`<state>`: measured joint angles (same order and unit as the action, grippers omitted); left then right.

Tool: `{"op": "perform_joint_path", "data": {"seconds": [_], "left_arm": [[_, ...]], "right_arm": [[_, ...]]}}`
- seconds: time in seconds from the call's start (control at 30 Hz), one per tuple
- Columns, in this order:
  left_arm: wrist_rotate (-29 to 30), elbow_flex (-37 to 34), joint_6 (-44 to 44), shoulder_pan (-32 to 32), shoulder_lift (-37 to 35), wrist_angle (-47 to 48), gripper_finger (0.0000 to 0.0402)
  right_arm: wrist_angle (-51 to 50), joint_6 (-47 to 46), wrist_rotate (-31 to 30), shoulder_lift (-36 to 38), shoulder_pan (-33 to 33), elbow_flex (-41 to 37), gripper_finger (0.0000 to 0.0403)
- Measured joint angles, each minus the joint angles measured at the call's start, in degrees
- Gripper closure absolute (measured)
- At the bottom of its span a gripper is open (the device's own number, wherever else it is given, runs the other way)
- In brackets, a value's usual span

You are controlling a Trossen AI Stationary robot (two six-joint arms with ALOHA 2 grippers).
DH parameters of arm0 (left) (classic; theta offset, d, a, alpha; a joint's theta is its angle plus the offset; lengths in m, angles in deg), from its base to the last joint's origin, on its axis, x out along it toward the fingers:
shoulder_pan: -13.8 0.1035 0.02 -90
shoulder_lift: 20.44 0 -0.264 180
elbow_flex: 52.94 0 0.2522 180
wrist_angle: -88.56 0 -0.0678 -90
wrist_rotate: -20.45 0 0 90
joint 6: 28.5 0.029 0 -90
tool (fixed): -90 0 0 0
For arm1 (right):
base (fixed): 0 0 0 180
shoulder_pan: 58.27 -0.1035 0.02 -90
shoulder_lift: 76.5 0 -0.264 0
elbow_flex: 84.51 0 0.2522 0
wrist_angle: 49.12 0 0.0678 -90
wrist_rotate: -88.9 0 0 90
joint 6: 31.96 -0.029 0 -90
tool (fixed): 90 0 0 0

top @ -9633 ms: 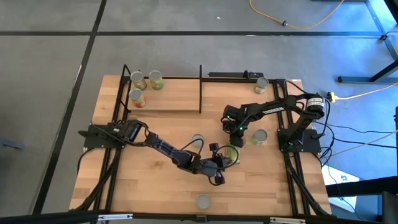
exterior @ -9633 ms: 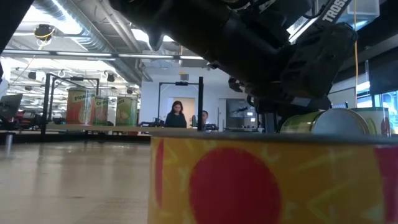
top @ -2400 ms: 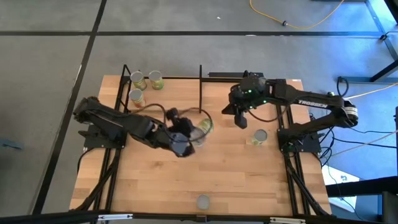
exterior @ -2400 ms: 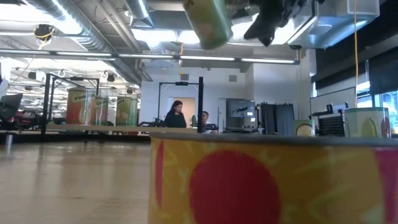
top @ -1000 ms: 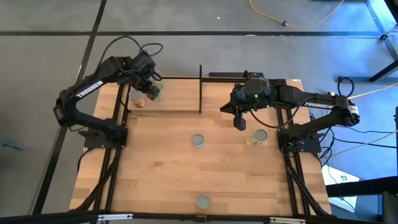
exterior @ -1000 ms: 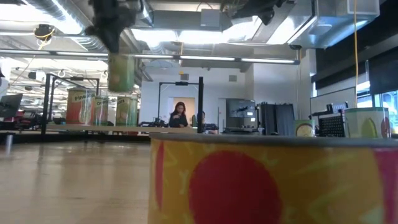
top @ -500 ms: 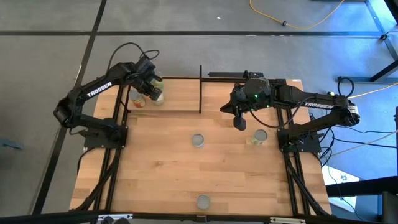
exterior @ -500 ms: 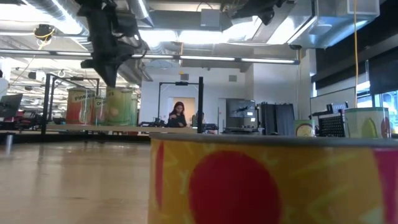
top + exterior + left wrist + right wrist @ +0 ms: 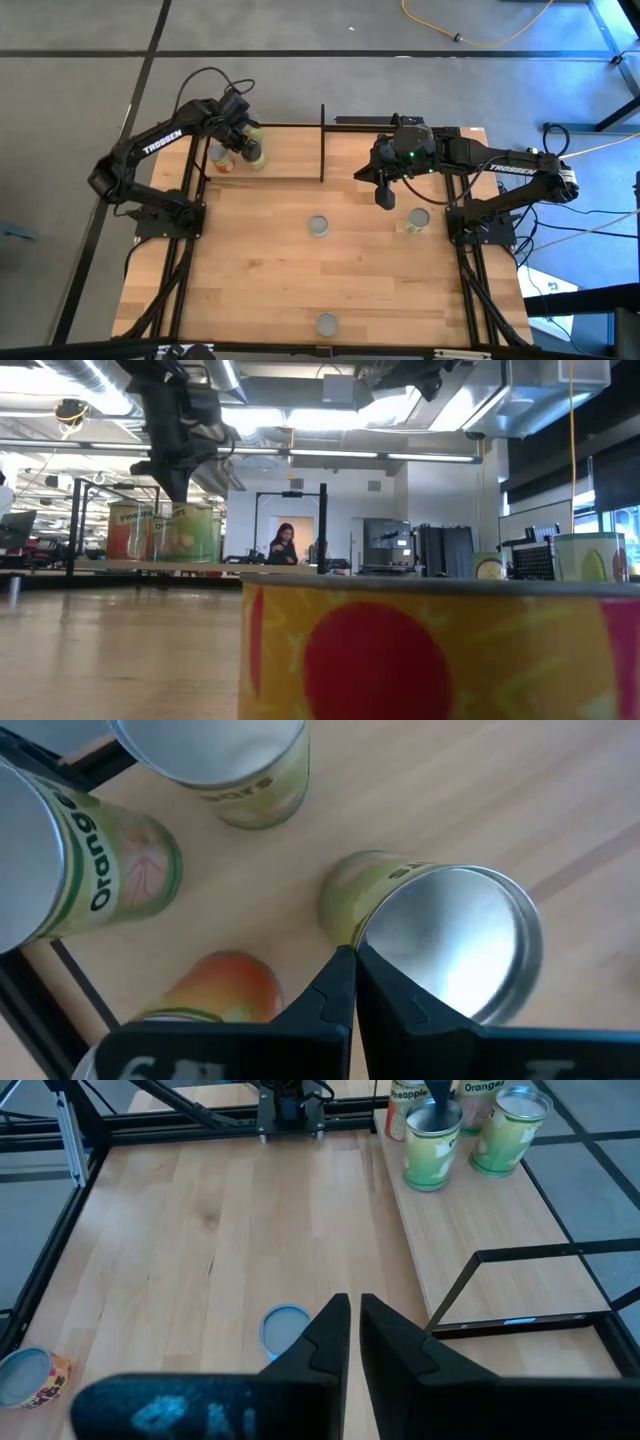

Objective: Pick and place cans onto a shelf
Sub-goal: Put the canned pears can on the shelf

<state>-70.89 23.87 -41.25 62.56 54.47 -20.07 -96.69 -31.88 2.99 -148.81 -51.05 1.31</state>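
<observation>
Left gripper (image 9: 350, 956) hangs over the shelf (image 9: 290, 160), fingers pressed nearly together, tips at the rim of an upright can (image 9: 450, 950); whether they pinch it I cannot tell. Three more cans (image 9: 210, 760) stand just beside it on the shelf. Right gripper (image 9: 384, 197) hovers off the shelf's end, clenched, holding nothing.

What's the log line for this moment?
left claw: shut on can rim, can standing on shelf | right claw: shut, empty, above table
</observation>
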Motion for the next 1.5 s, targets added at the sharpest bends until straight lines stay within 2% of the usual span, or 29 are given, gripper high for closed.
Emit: {"op": "perform_joint_path", "data": {"seconds": [0.5, 0.7, 1.27, 1.5], "left_arm": [[3.99, 0.11, 3.09, -0.01, 2.40, -0.82, 0.0402], [7.90, 0.02, 4.19, -0.01, 2.46, 0.06, 0.0402], [7.88, 0.01, 4.40, -2.33, 2.41, 0.17, 0.0402], [10.94, 0.00, 4.39, -3.63, 2.32, 0.53, 0.0402]], "right_arm": [[0.02, -1.49, -0.01, 0.00, 0.00, 0.00, 0.0371], [0.02, -1.51, -0.01, 0.00, 0.00, 0.00, 0.0371], [0.03, -1.50, -0.01, 0.00, 0.00, -0.02, 0.0371], [0.04, -1.36, -0.01, 0.00, 0.00, -0.02, 0.0371]]}}
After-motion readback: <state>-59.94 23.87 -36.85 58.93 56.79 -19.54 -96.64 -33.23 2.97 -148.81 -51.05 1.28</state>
